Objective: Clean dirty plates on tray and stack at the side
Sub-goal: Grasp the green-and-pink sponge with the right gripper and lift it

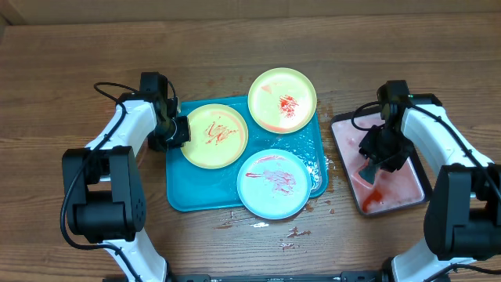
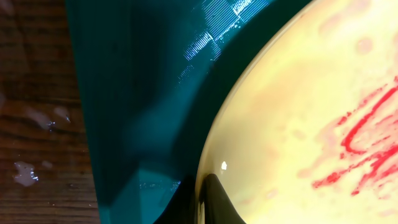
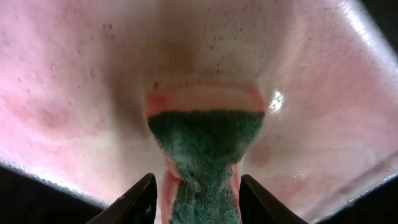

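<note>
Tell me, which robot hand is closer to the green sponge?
The right hand. The sponge sits right between its fingers, over the pink tray. The left hand is far across the table, gripping a yellow plate by its edge.

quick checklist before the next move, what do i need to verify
1. Left gripper shut on left yellow-green plate rim: ok.
2. Sponge between right gripper fingers: ok; firm hold: cannot tell.
3. Plates clean: not ok; left yellow-green plate, far yellow-green plate and light blue plate all show red smears.
4. Plates fully inside teal tray: not ok; far yellow-green plate and light blue plate overhang its rim.
5. Table free of sauce: not ok; red spatters.
</note>
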